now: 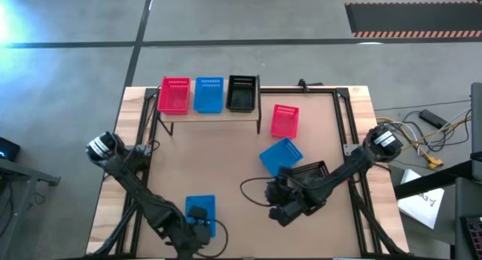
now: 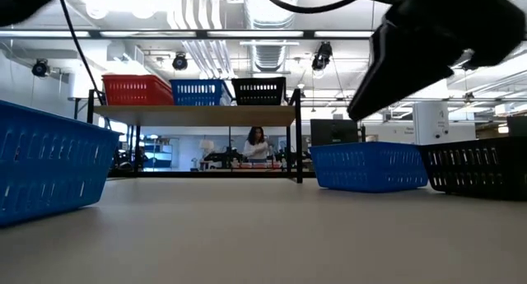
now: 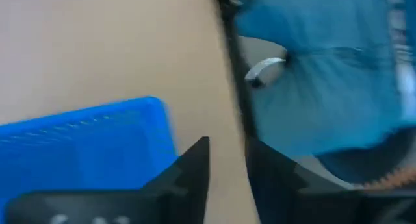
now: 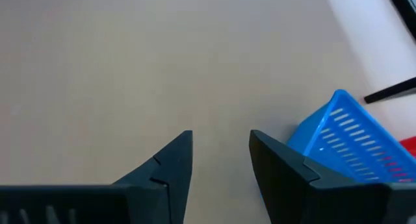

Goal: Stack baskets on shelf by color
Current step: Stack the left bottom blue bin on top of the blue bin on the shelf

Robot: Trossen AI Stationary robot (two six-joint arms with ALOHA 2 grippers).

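Three baskets sit side by side on the shelf point(image 1: 211, 114) at the far edge of the tabletop point(image 1: 226, 162): we see a red basket on the shelf point(image 1: 174, 95), a blue basket on the shelf point(image 1: 208, 94) and a black basket on the shelf point(image 1: 242, 93), in that order from left to right in the high view. Off the shelf, a loose red basket point(image 1: 285, 120) lies near its right end, a tilted blue basket point(image 1: 281, 155) rests just beyond the right arm, and a black basket point(image 1: 307, 172) is partly hidden under that arm. A near blue basket point(image 1: 200, 212) lies at the front left.

We find the right claw point(image 4: 221, 159) empty over bare tabletop, its fingers apart. The left claw point(image 3: 227, 165) is beside the near blue basket, fingers narrowly apart and holding nothing.
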